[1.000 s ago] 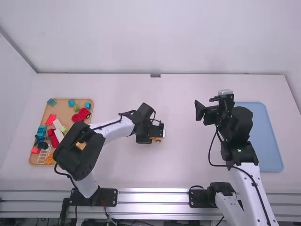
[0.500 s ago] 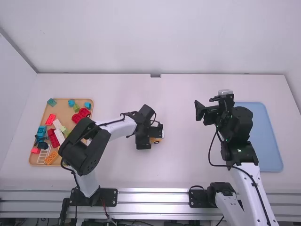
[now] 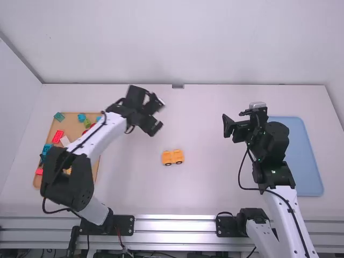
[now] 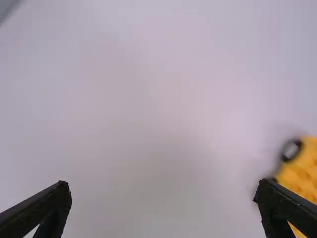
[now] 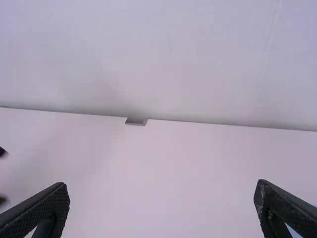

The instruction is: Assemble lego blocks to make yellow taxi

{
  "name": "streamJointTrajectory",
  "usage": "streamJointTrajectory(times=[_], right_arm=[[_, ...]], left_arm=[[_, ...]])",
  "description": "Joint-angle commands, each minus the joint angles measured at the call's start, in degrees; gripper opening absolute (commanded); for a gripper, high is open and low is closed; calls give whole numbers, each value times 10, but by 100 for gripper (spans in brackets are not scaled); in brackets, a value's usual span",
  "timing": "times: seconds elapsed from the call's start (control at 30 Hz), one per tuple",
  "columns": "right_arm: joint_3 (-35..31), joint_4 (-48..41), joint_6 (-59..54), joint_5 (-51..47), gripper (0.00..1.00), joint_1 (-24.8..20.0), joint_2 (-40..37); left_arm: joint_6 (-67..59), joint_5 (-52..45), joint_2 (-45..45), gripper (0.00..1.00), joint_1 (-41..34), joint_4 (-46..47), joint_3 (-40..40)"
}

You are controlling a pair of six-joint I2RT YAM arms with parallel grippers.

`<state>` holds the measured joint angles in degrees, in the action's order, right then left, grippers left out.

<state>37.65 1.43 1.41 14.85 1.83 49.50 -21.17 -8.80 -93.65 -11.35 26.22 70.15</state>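
An orange-yellow block piece with black wheels (image 3: 172, 157) stands on the table near the middle. My left gripper (image 3: 159, 114) is open and empty, up and left of that piece in the high view. In the left wrist view the yellow piece (image 4: 303, 171) lies at the right edge, partly behind one finger of the left gripper (image 4: 163, 191). My right gripper (image 3: 236, 117) is held over the right side of the table, and in the right wrist view the right gripper (image 5: 162, 191) stands wide open with nothing between its fingers.
An orange tray (image 3: 52, 128) at the left holds several loose blocks, among them a red block (image 3: 57, 136) and a teal block (image 3: 59, 116); the left arm covers part of it. A blue tray (image 3: 309, 161) lies at the right, beside the right arm.
The left gripper has left the yellow wheeled piece and swung up and to the left in the high view, leaving the piece on the table in full sight. The right arm has stayed still.
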Motion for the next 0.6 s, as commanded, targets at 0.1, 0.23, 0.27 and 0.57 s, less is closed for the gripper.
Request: streamJointTrajectory(times=[0.1,0.23,0.27,0.57], right_arm=[[21,7,4,6,98,1,-4],[21,17,3,6,98,16,-4],[21,19,3,6,98,22,-4],[21,42,-4,2,98,55,19]], left_arm=[[377,5,57,99,161,48,0],[567,27,70,99,272,136,0],[600,42,70,99,294,154,0],[871,143,69,99,443,258,-33]])
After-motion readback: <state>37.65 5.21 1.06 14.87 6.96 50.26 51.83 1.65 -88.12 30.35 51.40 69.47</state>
